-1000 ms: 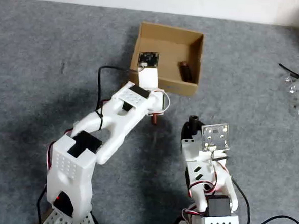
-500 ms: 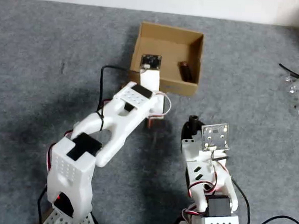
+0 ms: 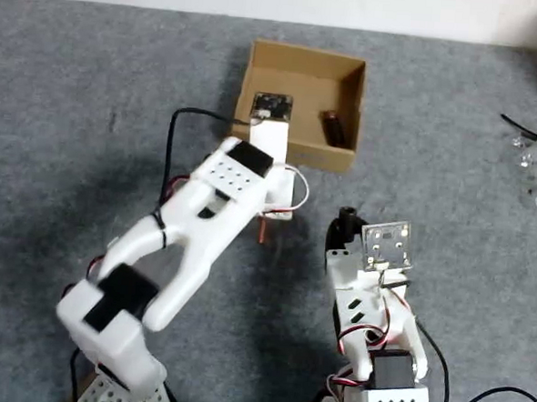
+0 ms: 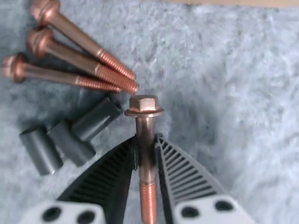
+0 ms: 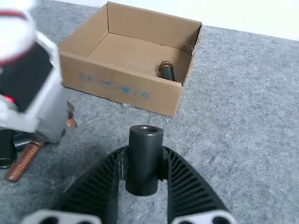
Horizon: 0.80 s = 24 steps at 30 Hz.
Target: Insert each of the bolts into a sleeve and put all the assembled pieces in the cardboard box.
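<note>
1. The right gripper (image 5: 145, 154), nearest the arm bases on the right, is pinching an upright sleeve (image 5: 145, 140) between its ribbed fingers. The open bore is facing up.
2. To its left and slightly farther off, the left gripper (image 4: 147, 140) is clamping a bolt (image 4: 146, 163) by the shank. The hexagonal flanged head is projecting beyond the fingertips and the threaded end is pointing back toward the wrist.
3. Step in hand, as judged: mating this bolt with the held sleeve. The threaded end should lead, so the left wrist is likely needing reorientation first. Bring the shank in line with the bore before advancing, and feed slowly; the clearance looks small, and a tilted entry is liable to jam or push the sleeve out of the grip.
4. Beneath the left gripper, three loose bolts (image 4: 77, 57) are lying fanned side by side, with three loose sleeves (image 4: 71, 142) just beside them.
5. Materials: the bolts are looking copper-coloured and smooth, apart from the fine thread. The sleeves are plain dark matt cylinders, apt to roll. The grey carpet (image 3: 452, 176) is napped and should be damping that.
6. Farthest away, the open cardboard box (image 5: 117, 86) is holding one assembled piece (image 5: 166, 71) against its right wall.
</note>
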Motion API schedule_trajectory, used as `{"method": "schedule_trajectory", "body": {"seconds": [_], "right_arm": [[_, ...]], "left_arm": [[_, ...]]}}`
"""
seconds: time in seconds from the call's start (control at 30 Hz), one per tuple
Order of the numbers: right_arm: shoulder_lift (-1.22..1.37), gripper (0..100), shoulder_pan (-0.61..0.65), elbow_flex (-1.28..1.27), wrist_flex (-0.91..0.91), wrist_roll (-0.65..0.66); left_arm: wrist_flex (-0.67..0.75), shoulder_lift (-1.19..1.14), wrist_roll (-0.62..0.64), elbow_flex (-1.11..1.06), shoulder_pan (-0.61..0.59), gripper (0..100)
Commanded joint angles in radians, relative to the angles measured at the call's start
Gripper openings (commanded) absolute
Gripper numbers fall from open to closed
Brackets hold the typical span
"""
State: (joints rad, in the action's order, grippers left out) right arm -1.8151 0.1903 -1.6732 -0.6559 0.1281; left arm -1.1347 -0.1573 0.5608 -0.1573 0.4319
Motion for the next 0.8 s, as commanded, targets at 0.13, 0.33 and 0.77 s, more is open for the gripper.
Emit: {"method": "schedule_trajectory", "body": {"seconds": [0.13,0.33,0.77], "right_arm": [[-0.021,0.5,-0.013,-0.094,0.042,0.0],[-0.021,0.5,-0.013,-0.094,0.042,0.0],[-0.021,0.5,-0.012,-0.093,0.044,0.0]], "left_arm": [[0.072,0.286,-0.003,-0.174,0.004,0],[0.127,0.526,-0.005,-0.346,0.004,0],[0.192,1.026,-0.109,-0.65,-0.001,0]]}}
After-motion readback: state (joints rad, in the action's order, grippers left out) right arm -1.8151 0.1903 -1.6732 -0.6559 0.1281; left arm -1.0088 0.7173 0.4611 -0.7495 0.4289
